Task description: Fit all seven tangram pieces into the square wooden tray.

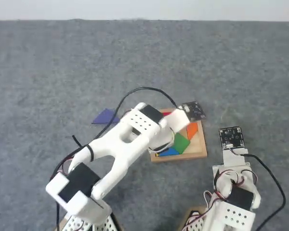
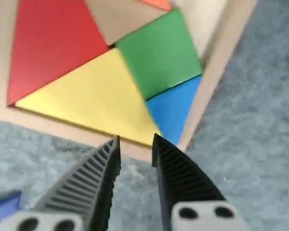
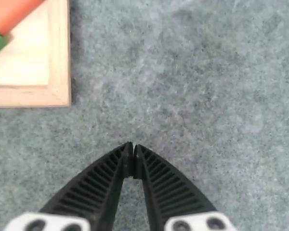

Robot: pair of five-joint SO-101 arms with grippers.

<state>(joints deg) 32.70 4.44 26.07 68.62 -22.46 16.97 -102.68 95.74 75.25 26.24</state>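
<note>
Left claw [image 2: 136,144], slightly parted and empty, above the rim of the wooden tray [image 2: 220,72]; right claw [image 3: 133,150], clenched on nothing, beside that tray. Purple piece [image 1: 106,117] lies apart on the bench [image 1: 62,62].

The square wooden tray [image 1: 188,156] lies flat on grey carpet [image 1: 62,62], partly filled. A large red triangle [image 2: 48,43] and a large yellow triangle [image 2: 91,96] meet edge to edge, with a green square [image 2: 159,53], a blue triangle [image 2: 176,108] and an orange piece [image 1: 192,130] alongside. A violet-blue piece [image 1: 106,117] lies flat on the carpet, well apart from the tray
</note>
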